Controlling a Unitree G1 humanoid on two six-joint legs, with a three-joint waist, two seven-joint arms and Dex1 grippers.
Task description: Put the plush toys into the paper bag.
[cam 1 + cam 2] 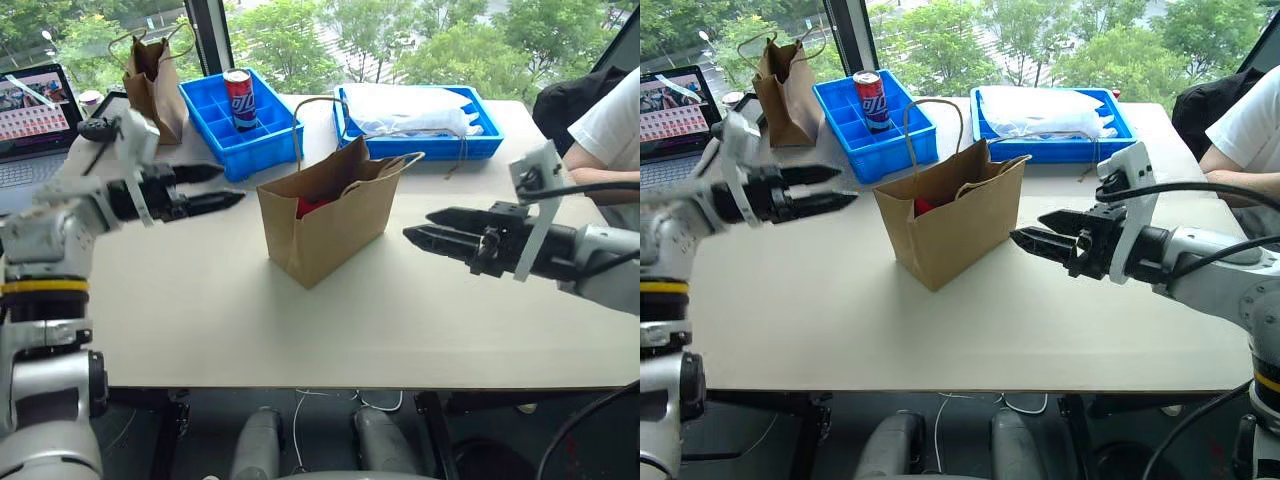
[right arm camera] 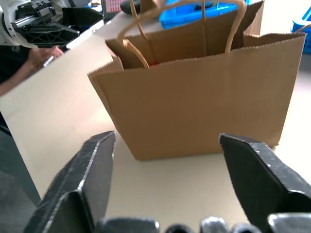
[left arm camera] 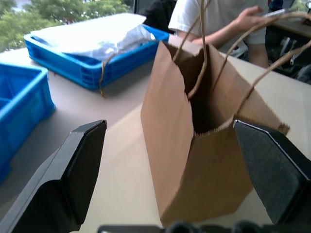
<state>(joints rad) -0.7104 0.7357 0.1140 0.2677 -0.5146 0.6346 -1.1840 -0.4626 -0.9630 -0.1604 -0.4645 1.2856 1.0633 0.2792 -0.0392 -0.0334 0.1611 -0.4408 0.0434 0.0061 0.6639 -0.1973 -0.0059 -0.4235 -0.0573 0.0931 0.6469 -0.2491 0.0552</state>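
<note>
While your paper bag (image 1: 325, 218) stands upright in the middle of the tabletop (image 1: 400, 320) with its mouth open, you've got both arms hanging off to either side of it, not touching it. Your left pincer (image 1: 228, 188) sits to the left of the bag, level with its top edge, fingers spread apart and nothing between them. Your right pincer (image 1: 1025, 232) is on the bag's right side, close to the side wall, also parted and empty. Both point in at the bag.

Peeking into the bag from the head cameras you can spot a bit of red (image 1: 312, 206) just below the rim, which looks like the red chili toy. The green toy I can't make out, the bag walls hide whatever else is down there. The string handles (image 1: 310, 110) stick up, one loop standing, the other flopped toward the right.

Behind the bag there's a blue divided crate (image 1: 240, 125) with a soda can (image 1: 238, 99) standing in it, and a second blue crate (image 1: 420, 125) holding a white plastic bag (image 1: 410, 110). Far behind the bag on the left stands a darker narrow paper bag (image 1: 155, 88), with a laptop (image 1: 35, 115) past that. A person's arm in a white sleeve (image 1: 605, 125) rests at the tabletop edge, right of the bag.
</note>
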